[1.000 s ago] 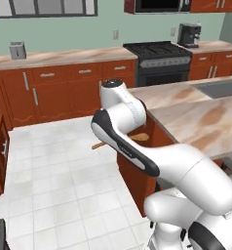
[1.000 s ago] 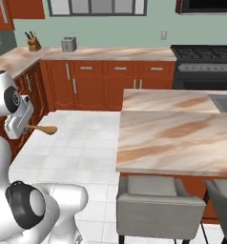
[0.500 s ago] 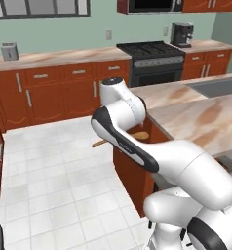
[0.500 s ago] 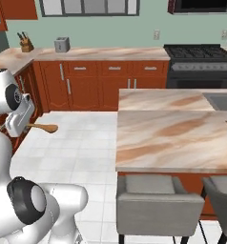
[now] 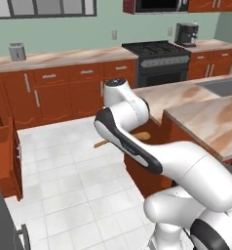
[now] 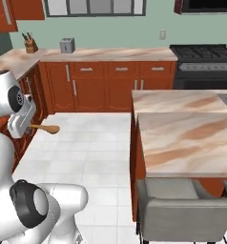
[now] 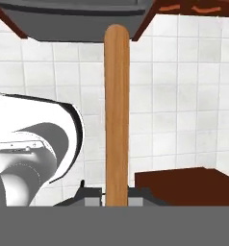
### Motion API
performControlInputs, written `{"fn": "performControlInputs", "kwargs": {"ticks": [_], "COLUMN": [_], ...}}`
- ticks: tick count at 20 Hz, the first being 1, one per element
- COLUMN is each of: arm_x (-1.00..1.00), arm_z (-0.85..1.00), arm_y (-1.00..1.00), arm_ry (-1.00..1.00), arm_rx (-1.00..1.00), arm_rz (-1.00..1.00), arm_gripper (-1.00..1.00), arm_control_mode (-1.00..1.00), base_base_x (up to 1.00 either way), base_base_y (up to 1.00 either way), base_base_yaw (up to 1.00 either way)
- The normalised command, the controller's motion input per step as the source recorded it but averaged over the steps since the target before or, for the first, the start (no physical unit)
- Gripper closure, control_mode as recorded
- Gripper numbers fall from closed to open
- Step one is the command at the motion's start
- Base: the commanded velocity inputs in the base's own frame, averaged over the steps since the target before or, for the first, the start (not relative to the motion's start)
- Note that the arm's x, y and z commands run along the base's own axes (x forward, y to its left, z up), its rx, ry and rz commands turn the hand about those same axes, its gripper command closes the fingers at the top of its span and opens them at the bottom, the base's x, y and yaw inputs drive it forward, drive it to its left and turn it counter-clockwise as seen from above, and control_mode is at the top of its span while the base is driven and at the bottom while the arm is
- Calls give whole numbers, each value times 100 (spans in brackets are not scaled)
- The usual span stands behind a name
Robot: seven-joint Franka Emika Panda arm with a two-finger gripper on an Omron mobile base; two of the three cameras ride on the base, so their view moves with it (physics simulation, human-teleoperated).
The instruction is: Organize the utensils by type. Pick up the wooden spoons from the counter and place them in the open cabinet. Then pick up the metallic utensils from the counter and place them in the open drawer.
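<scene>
My gripper (image 7: 116, 197) is shut on the handle of a tan wooden spoon (image 7: 116, 110), which rises straight up between the two fingertips over white floor tiles. From the right base view the gripper (image 6: 29, 126) holds the spoon (image 6: 46, 128) level, its round bowl pointing right, toward the marble counter (image 6: 182, 128). In the left base view the spoon (image 5: 142, 136) pokes out on both sides of the arm beside the counter (image 5: 205, 114). An open reddish-brown drawer (image 5: 3, 146) stands at the far left. The open cabinet and the metallic utensils are out of view.
Red-brown base cabinets (image 5: 64, 90) and a black stove (image 5: 154, 61) line the back wall, with a toaster (image 6: 67, 45) on the worktop. A grey chair (image 6: 182, 209) stands at the island's near side. White tiled floor (image 6: 96, 143) lies between.
The whole picture has shifted a little, so the base has moved. The spoon stays held in the gripper in the same way.
</scene>
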Motion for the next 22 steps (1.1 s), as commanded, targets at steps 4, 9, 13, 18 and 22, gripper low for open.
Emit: {"fn": "performControlInputs", "kwargs": {"ticks": [4, 9, 13, 18, 22], "arm_x": [0, 0, 0, 0, 0], "arm_z": [0, 0, 0, 0, 0], "arm_y": [0, 0, 0, 0, 0], "arm_ry": [0, 0, 0, 0, 0], "arm_rx": [0, 0, 0, 0, 0], "arm_rz": [0, 0, 0, 0, 0], "arm_gripper": [100, 100, 100, 100, 100], "arm_control_mode": [100, 100, 100, 100, 100], "base_base_x": [37, 94, 100, 99, 99], "base_base_y": [89, 19, 0, 0, -1], "base_base_yaw": [0, -5, -5, -1, 0]}}
